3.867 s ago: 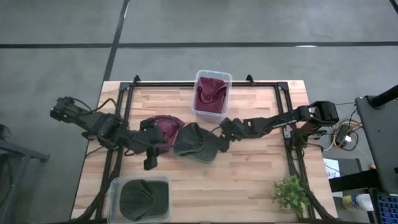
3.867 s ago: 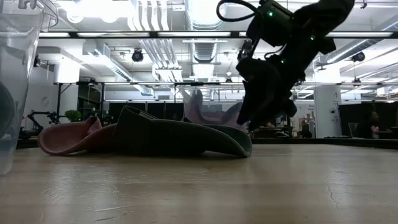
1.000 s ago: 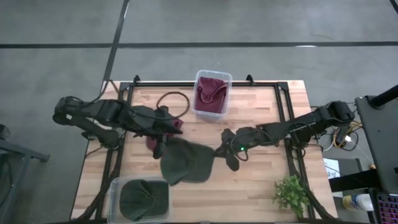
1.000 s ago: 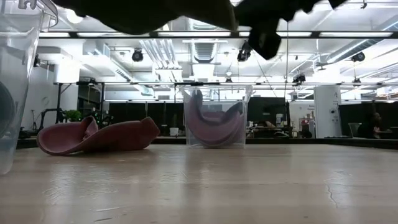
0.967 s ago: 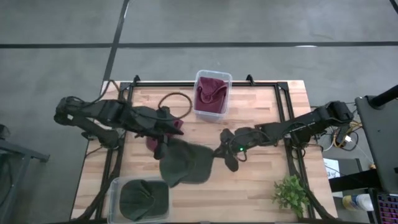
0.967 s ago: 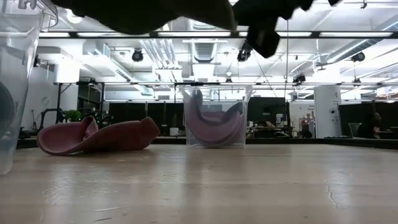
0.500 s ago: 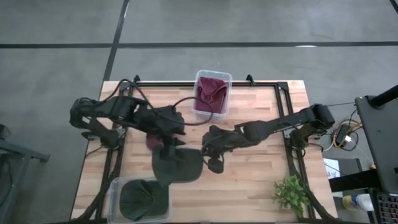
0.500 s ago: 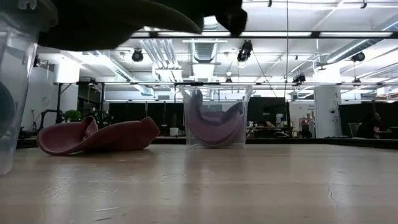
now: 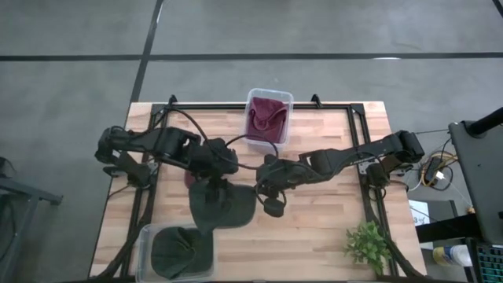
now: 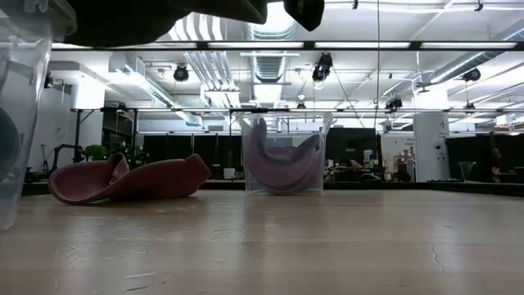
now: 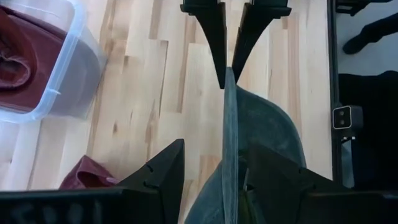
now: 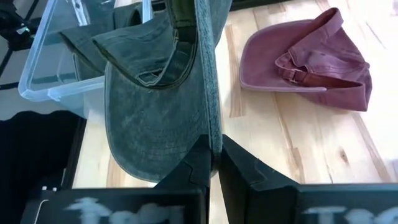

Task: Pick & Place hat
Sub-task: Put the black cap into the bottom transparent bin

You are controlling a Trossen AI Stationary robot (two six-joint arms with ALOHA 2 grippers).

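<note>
The right gripper pinches one green hat (image 9: 222, 206) in mid-air above the wooden table (image 9: 322, 228): the left gripper (image 9: 214, 182) still part open around one edge, the right gripper (image 9: 261, 189) clamped on the opposite edge. A maroon hat (image 12: 314, 59) lies on the table beside it, a clear bin (image 9: 176, 251) with another green hat nearby.
</note>
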